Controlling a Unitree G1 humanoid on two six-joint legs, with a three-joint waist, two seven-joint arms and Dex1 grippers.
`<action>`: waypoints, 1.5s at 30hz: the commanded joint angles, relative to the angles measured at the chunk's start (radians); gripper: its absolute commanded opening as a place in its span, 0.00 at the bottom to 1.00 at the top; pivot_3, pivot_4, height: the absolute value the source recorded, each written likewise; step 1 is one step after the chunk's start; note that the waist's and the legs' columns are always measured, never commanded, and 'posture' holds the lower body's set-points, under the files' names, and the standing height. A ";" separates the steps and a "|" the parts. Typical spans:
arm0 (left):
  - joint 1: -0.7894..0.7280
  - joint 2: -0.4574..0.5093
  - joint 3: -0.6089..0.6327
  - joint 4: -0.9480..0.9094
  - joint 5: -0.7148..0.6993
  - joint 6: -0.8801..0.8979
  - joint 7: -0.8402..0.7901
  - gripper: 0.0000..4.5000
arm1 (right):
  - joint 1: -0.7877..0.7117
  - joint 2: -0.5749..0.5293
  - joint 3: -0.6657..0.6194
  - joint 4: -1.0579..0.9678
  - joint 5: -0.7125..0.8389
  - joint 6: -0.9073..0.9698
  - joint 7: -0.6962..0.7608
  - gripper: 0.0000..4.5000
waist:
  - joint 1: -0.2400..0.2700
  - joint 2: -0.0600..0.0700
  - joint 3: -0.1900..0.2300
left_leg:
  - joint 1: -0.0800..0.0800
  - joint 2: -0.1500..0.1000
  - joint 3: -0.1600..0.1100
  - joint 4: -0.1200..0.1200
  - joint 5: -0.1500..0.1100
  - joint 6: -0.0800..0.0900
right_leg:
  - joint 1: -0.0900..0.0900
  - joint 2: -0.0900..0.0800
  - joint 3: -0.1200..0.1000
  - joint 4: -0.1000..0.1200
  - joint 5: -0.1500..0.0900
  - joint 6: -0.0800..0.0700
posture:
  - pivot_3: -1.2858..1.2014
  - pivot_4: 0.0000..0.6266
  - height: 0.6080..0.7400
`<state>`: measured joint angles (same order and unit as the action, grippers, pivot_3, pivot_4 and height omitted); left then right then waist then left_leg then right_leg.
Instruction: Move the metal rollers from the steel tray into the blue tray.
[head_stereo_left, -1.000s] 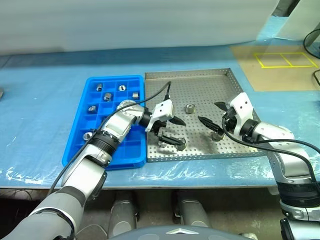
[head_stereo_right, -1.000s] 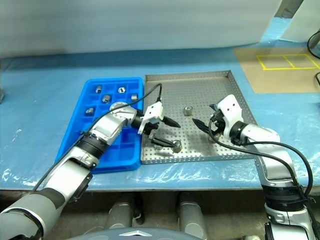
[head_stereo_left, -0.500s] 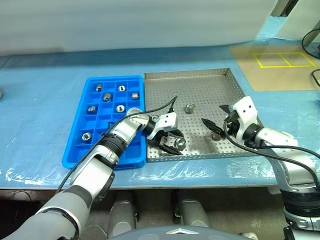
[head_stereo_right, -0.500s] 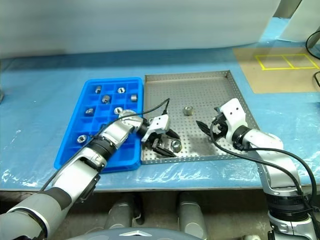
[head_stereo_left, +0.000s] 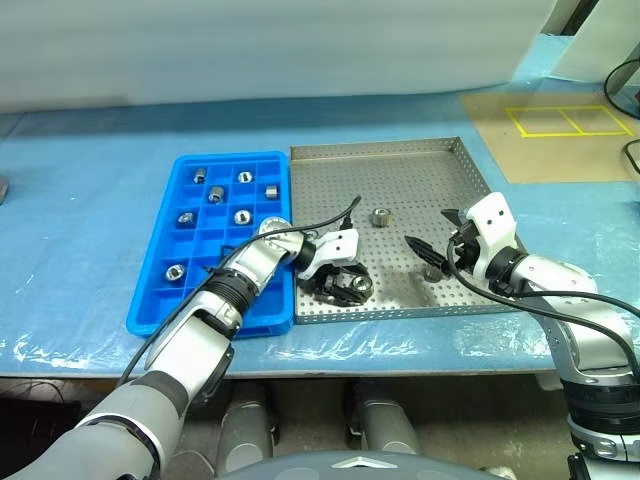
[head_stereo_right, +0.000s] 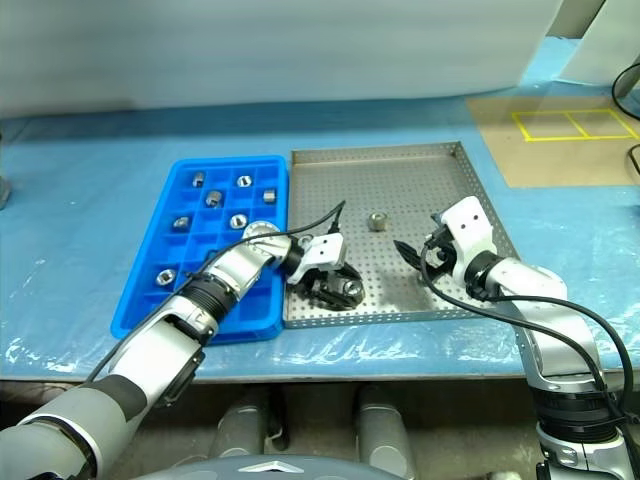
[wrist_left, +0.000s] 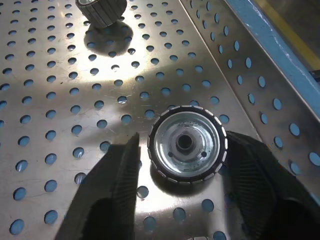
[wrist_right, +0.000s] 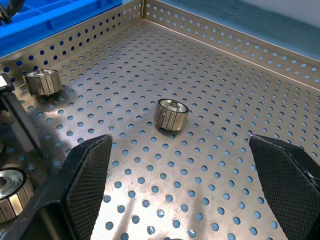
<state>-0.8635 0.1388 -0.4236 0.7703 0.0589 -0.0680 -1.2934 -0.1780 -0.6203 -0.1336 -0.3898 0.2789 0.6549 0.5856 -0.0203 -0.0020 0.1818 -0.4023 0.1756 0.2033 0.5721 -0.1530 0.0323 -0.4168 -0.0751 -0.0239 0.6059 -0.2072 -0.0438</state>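
The steel tray (head_stereo_left: 375, 148) lies in the middle of the table with the blue tray (head_stereo_left: 150, 300) against its left side. My left gripper (head_stereo_left: 345, 285) is down at the steel tray's front edge, its fingers (wrist_left: 125, 175) closing around a metal roller (wrist_left: 187, 144) that rests on the perforated floor. A second roller (head_stereo_left: 380, 215) stands mid-tray, and another (head_stereo_left: 432, 270) sits below my right gripper (head_stereo_left: 428, 232). That gripper hovers open over the tray's right part with nothing in it. Several rollers (head_stereo_left: 241, 216) sit in the blue tray's compartments.
A blue plastic sheet covers the table. At the back right lies a brown board (head_stereo_left: 560, 140) marked with yellow tape. A black cable (head_stereo_left: 330, 215) loops from my left wrist over the trays. The table's front edge runs just below both trays.
My left gripper has sunk to the steel tray's floor and its fingers are closing in around the roller at the front edge. The right gripper has stayed where it was, open.
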 joint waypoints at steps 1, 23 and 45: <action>-0.007 -0.011 0.008 0.026 0.002 -0.008 0.007 0.62 | 0.002 -0.010 -0.011 -0.042 0.004 -0.009 -0.006 1.00 | 0.000 0.001 -0.001 | 0.000 0.000 0.000 0.000 0.000 0.000 | 0.000 0.000 0.000 0.000 0.000 0.000 | 0.33 0.24 1.00; 0.022 0.082 0.186 -0.223 -0.143 0.164 0.042 0.41 | -0.089 -0.013 0.009 -0.001 0.026 -0.026 0.030 1.00 | -0.003 0.002 -0.001 | -0.002 0.000 0.000 -0.002 0.000 0.000 | -0.003 0.000 -0.001 -0.001 0.001 -0.002 | 0.36 0.24 1.00; 0.569 0.437 0.649 -1.023 -0.419 0.654 0.453 0.41 | -0.539 0.262 0.430 0.433 0.038 -0.226 0.455 1.00 | 0.081 0.001 0.000 | -0.002 0.003 0.000 -0.010 0.003 -0.005 | -0.007 0.000 -0.002 0.000 0.000 -0.005 | 0.59 0.24 1.00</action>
<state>-0.3026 0.5687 0.1801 -0.1979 -0.3525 0.5806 -0.8859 -0.6802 -0.3728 0.2934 0.0278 0.3176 0.4728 1.0157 0.0611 -0.0010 0.1820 -0.4048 0.1785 0.2027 0.5618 -0.1500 0.0270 -0.4237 -0.0752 -0.0265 0.6060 -0.2070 -0.0488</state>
